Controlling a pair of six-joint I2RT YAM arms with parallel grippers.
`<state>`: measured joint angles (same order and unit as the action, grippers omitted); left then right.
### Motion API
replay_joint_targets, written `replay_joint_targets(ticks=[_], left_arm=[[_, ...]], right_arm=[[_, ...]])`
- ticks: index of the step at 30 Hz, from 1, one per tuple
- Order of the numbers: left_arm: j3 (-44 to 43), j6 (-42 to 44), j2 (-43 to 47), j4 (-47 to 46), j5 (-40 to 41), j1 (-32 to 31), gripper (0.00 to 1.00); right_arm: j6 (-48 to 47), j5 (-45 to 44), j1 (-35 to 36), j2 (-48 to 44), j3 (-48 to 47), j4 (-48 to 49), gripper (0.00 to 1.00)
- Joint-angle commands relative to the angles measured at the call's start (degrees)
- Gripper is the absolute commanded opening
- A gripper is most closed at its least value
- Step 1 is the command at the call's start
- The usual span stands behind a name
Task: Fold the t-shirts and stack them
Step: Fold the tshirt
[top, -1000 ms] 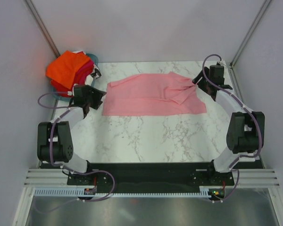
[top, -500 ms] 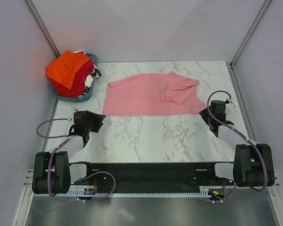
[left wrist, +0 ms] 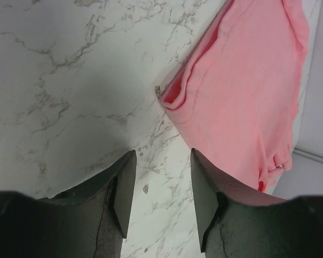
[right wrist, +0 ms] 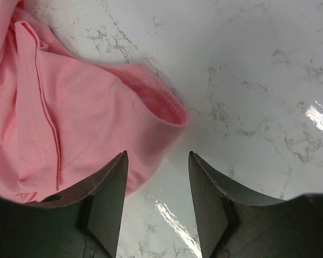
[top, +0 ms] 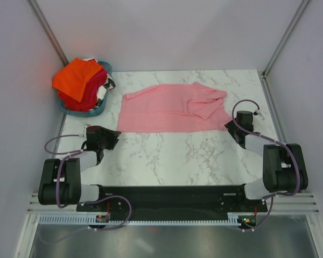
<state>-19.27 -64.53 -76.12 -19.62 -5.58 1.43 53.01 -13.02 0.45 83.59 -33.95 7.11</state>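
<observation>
A light pink t-shirt (top: 172, 107) lies spread flat on the marble table, with a fold near its right end. My left gripper (top: 114, 138) is open and empty, just off the shirt's near left corner (left wrist: 169, 99); in the left wrist view it (left wrist: 160, 161) hangs over bare marble. My right gripper (top: 230, 127) is open and empty at the shirt's near right corner (right wrist: 167, 110); in the right wrist view it (right wrist: 157, 158) stands at the cloth's edge. Orange, red and magenta t-shirts (top: 78, 79) are heaped in a teal basket (top: 91, 112).
The basket stands at the table's back left corner. Grey walls close in the left, back and right sides. The arm bases sit on a black rail (top: 172, 196) at the near edge.
Both arms have pulled back from the shirt's far corners and come down low at its near corners. The shirt has not moved.
</observation>
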Motion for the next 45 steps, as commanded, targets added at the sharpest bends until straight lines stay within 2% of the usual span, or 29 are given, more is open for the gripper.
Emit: replay_joint_targets(ticks=[1,4,9,11,12,15,17,27,30,31,33,34,36,43,45], left_arm=[[-2.3,-2.1,-1.5,-3.9,1.2,0.2,0.52],[-3.0,-2.0,-2.6,-3.9,1.6,0.1,0.51],[-4.2,-2.1,-5.7,-3.9,1.7,0.2,0.50],[-4.6,-2.3,-6.8,-3.9,1.9,0.1,0.50],[-5.0,-2.4,-8.0,-3.9,2.0,0.1,0.49],[-5.7,-3.1,-9.9,-4.1,2.5,0.1,0.47],[-6.1,-3.2,-10.7,-4.3,3.0,0.2,0.46],[-9.3,-4.8,-14.7,-3.9,5.2,-0.3,0.42],[-11.0,-4.6,-15.4,-2.0,5.5,-0.6,0.36],[-11.5,-4.4,-15.5,-1.1,5.4,-0.7,0.29],[-13.6,-3.1,-16.4,0.9,5.4,-0.8,0.22],[-14.3,-2.6,-16.7,2.8,5.5,-0.7,0.09],[-15.6,-2.2,-17.5,3.5,5.5,-0.7,0.02],[-13.9,-0.4,-10.7,4.6,7.6,-0.8,0.02],[-14.6,-0.2,-8.0,7.7,7.5,-0.7,0.02]], right_arm=[[1.2,-2.4,-0.3,2.4,-3.0,3.7,0.57],[1.2,-2.4,-1.5,5.1,-4.4,4.5,0.56],[1.6,-2.1,-1.8,9.0,-5.9,4.7,0.49],[1.7,-1.8,-1.9,9.7,-5.5,5.6,0.40],[1.7,-1.7,-1.9,10.0,-5.4,5.7,0.25],[1.2,-1.3,-1.9,9.9,-5.5,5.4,0.04],[1.0,-1.1,-1.9,9.4,-5.3,5.1,0.00],[1.0,-0.7,-1.9,7.6,-4.3,4.8,0.00],[1.1,-0.3,-1.9,6.8,-4.2,4.4,0.00],[1.1,-0.4,-1.9,6.2,-4.2,4.2,0.00],[1.1,-0.4,-1.9,5.4,-4.2,3.6,0.00],[1.0,-0.4,-1.9,4.6,-4.2,3.4,0.00],[0.9,-0.7,-1.9,3.7,-4.2,2.7,0.00],[-0.8,-3.3,-1.9,-2.1,-4.1,-1.0,0.00],[-1.0,-4.1,-1.9,-3.4,-4.2,-1.9,0.00]])
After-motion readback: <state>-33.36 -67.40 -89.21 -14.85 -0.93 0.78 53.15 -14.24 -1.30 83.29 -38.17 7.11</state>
